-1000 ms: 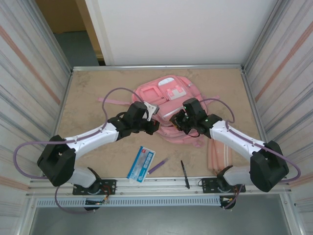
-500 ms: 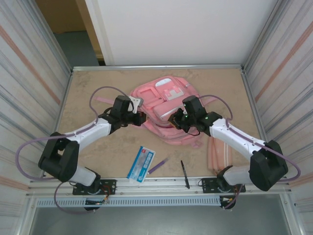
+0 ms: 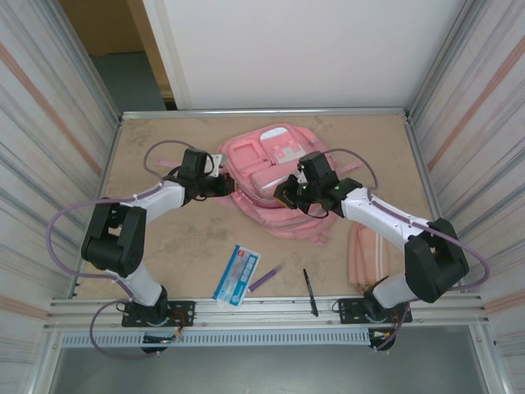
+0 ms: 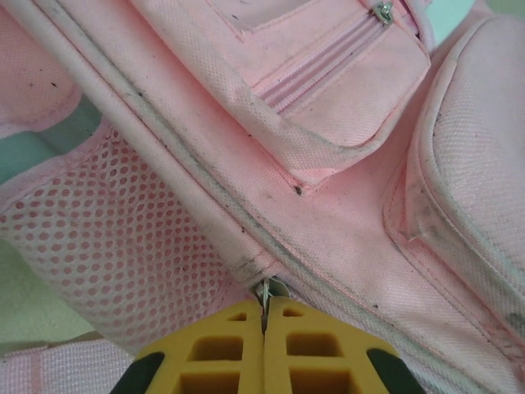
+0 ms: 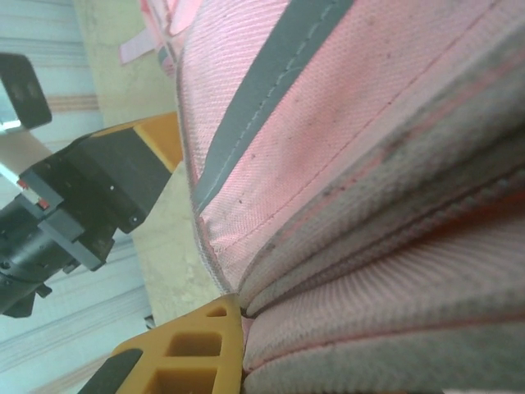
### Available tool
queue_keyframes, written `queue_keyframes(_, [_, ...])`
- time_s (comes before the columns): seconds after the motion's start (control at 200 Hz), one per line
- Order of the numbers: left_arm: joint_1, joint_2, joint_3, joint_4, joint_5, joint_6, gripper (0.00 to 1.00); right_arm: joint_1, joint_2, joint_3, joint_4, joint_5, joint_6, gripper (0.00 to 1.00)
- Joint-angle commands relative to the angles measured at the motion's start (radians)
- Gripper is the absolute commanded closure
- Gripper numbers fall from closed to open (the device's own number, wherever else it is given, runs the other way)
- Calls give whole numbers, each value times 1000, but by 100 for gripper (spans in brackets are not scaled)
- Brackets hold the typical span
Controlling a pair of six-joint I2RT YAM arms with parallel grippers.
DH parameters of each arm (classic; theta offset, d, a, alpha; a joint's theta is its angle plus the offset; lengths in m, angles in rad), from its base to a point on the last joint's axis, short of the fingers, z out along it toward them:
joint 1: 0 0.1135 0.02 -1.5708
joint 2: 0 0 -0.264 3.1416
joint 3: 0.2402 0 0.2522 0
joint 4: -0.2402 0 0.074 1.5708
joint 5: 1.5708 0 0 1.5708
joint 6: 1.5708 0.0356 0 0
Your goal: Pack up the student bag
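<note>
Left wrist view: the left gripper (image 4: 264, 316) has its yellow fingers pressed right together on the little metal zip pull (image 4: 267, 289) at the seam of the bag (image 4: 344, 205), just beside the mesh side pocket. So it's fully closed with the pull pinched in it.

In the right wrist view one yellow finger (image 5: 193, 349) sits hard against a fold of bag fabric, so the right gripper (image 3: 289, 195) looks clamped on the bag's edge. The other finger is buried behind the cloth, so I can't see the whole grip.

Compared with a second ago, from the top camera the left gripper has slid from the bag's near-left part out to its left edge, and that arm's elbow has moved inward and forward. The right gripper has crept a bit left and further in. The bag sits at the far middle of the table (image 3: 164, 246), and its near edge is about where it was.

Near the front edge and untouched: a blue-and-white packet (image 3: 237, 275), a purple pen (image 3: 265, 278), a black pen (image 3: 309, 291), and a pink pencil case (image 3: 365, 258) partly tucked under the right arm.

From above, both sets of fingers are too small to make out.
</note>
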Motion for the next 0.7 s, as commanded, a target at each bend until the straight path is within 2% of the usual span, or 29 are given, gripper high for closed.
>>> queue_keyframes(0.0, [44, 12, 42, -6, -90, -17, 98, 18, 4, 69, -9, -60, -119, 84])
queue_keyframes(0.07, [44, -11, 32, -12, -79, -13, 87, 17, 17, 102, -12, -39, -181, 84])
queue_keyframes(0.155, [44, -51, 7, -24, -53, -26, 63, 16, 35, 138, -4, -45, -247, 84])
queue_keyframes(0.236, [44, -106, -35, -36, -13, -83, 55, 17, 55, 176, 6, -90, -302, 89])
queue_keyframes(0.291, [44, -150, -75, -32, 22, -131, 53, 22, 68, 193, 25, -105, -333, 94])
queue_keyframes(0.446, [44, -278, -183, -70, 59, -216, 52, 33, 108, 265, 22, -94, -441, 93])
queue_keyframes(0.546, [44, -345, -219, -108, 96, -224, 51, 40, 126, 284, 33, -100, -509, 92])
queue_keyframes(0.697, [44, -433, -231, -189, 87, -208, 51, 52, 166, 293, 51, -113, -634, 92])
